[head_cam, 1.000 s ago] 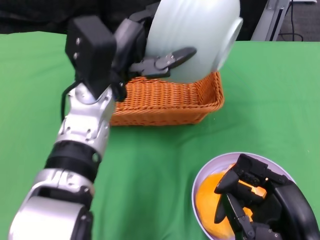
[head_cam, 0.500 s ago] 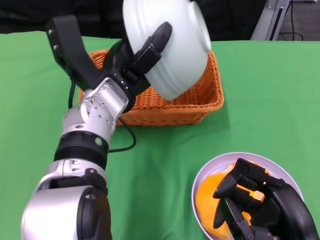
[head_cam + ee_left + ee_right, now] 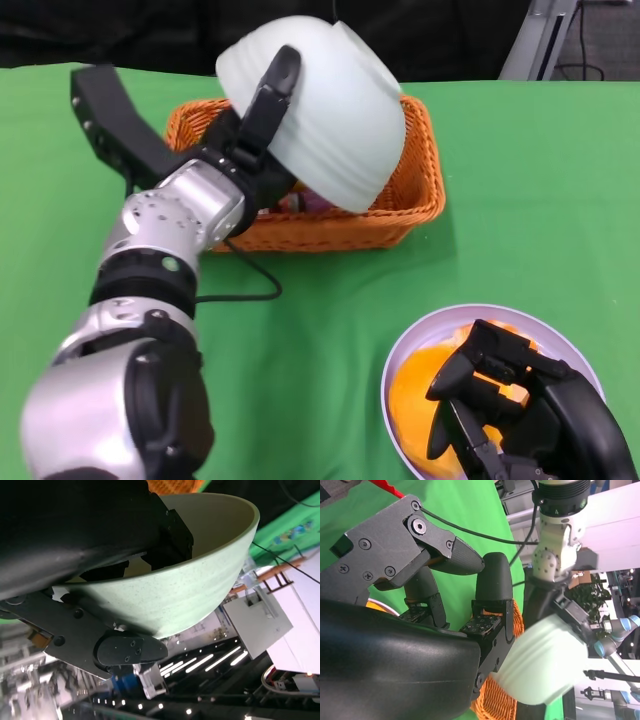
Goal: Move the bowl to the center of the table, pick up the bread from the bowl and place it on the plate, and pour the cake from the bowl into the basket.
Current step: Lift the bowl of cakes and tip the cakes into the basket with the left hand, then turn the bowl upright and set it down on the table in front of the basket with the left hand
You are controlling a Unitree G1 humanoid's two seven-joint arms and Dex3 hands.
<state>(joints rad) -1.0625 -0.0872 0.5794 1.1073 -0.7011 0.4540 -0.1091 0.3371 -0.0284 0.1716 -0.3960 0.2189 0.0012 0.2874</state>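
My left hand (image 3: 250,140) grips the pale green bowl (image 3: 325,110) by its rim and holds it tipped mouth-down over the orange wicker basket (image 3: 415,195). Something pinkish (image 3: 300,203) shows inside the basket under the bowl. In the left wrist view the bowl (image 3: 190,590) fills the frame beside my left hand (image 3: 100,525). The orange bread (image 3: 415,400) lies on the lavender plate (image 3: 400,350) at the near right. My right hand (image 3: 510,410) hovers over it with fingers nearly closed. The right wrist view shows my right hand (image 3: 465,610), the bowl (image 3: 545,665) and the basket (image 3: 495,700).
Green cloth (image 3: 320,300) covers the table between basket and plate. A black cable (image 3: 250,290) trails from my left forearm across the cloth in front of the basket. A metal stand (image 3: 540,40) rises beyond the table's far right edge.
My left hand has turned the bowl from lying on its side to mouth-down over the basket, swinging it leftward. The right hand has stayed over the plate.
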